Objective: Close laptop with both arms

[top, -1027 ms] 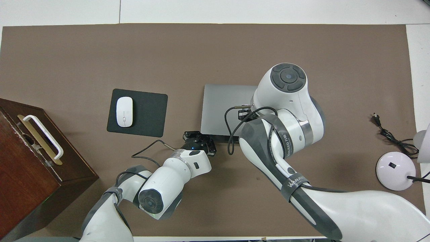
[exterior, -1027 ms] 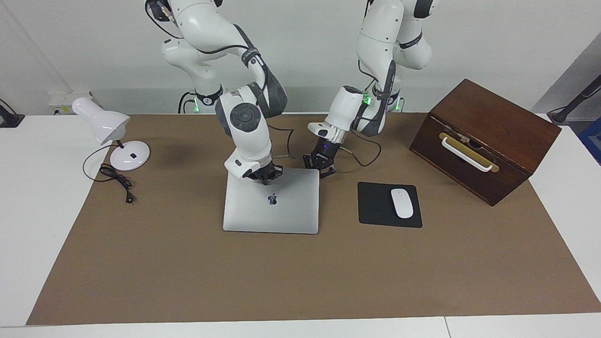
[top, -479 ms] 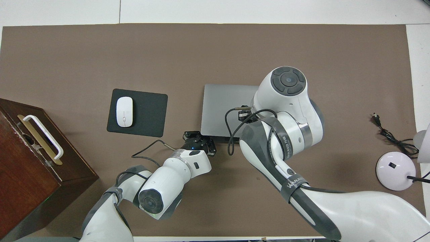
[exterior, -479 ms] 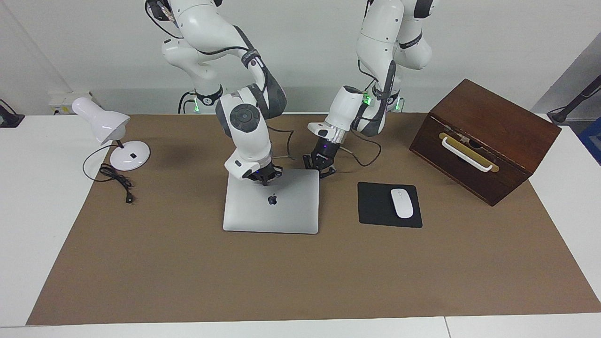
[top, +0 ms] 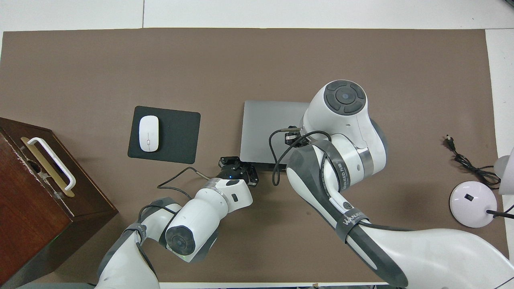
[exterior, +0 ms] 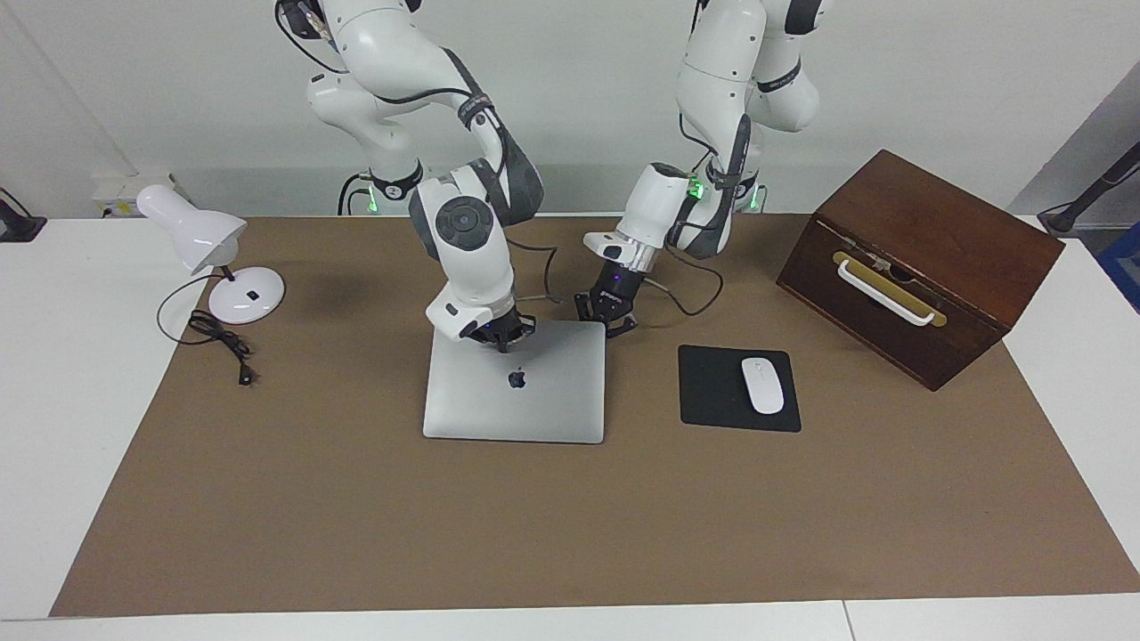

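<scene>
The laptop lies flat and shut in the middle of the surface, as it did a second ago. My right jaws are still at the edge of the lid nearest me, and I think the closing is done. My left jaws have not moved; they sit just beside the laptop's near corner, toward the mouse pad. Both pairs hold nothing. I cannot tell how wide either stands.
</scene>
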You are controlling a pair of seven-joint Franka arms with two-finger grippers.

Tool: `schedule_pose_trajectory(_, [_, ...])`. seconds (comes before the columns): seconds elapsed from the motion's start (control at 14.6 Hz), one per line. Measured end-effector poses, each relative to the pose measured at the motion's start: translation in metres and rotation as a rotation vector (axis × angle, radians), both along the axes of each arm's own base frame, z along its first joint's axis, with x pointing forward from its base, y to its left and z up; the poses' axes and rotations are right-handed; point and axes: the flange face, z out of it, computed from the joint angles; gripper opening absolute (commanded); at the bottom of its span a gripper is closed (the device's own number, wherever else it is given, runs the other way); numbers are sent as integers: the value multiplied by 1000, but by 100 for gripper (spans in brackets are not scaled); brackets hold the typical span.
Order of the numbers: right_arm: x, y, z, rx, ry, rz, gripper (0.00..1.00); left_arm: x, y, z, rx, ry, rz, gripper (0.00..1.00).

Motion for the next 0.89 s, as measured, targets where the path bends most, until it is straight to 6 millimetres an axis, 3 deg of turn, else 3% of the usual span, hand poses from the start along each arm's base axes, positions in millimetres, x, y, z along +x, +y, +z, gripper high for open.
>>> schedule_pose_trajectory(0.27, [1, -1, 2, 1, -4, -2, 0, 0, 0, 0, 0, 0, 0, 0])
schedule_pose_trajectory(0.41, [7, -5, 13, 2, -5, -10, 0, 0, 0, 0, 0, 0, 0, 0])
schedule_pose_trajectory(0.62, [26, -23, 66, 5, -5, -18, 0, 0, 0, 0, 0, 0, 0, 0])
schedule_pose_trajectory(0.75, [41, -50, 110, 19, -33, -22, 0, 0, 0, 0, -1, 0, 1, 0])
schedule_pose_trajectory(0.89, [53, -75, 141, 32, -70, -14, 0, 0, 0, 0, -6, 5, 9, 0])
